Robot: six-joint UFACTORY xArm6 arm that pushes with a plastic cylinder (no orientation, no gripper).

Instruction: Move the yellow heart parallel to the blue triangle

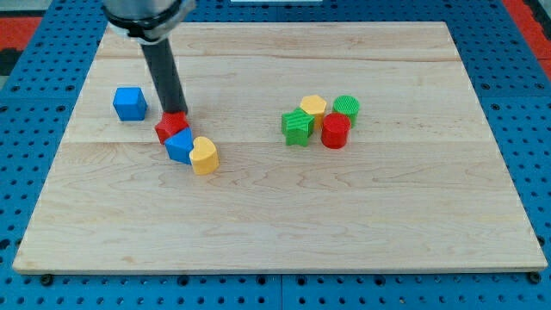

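Note:
The yellow heart (204, 156) lies left of the board's middle. It touches the blue triangle (179, 146) on its left. A red block (171, 127) sits just above the blue triangle and touches it. My tip (178, 113) is at the red block's upper right edge, above the blue triangle and up-left of the yellow heart. The dark rod (163, 73) rises from it toward the view's top.
A blue cube (130, 103) stands at the left. Right of the middle is a cluster: a green block (297, 127), a yellow block (312, 108), a green cylinder (347, 108) and a red cylinder (335, 131). The wooden board (275, 224) ends near all four view edges.

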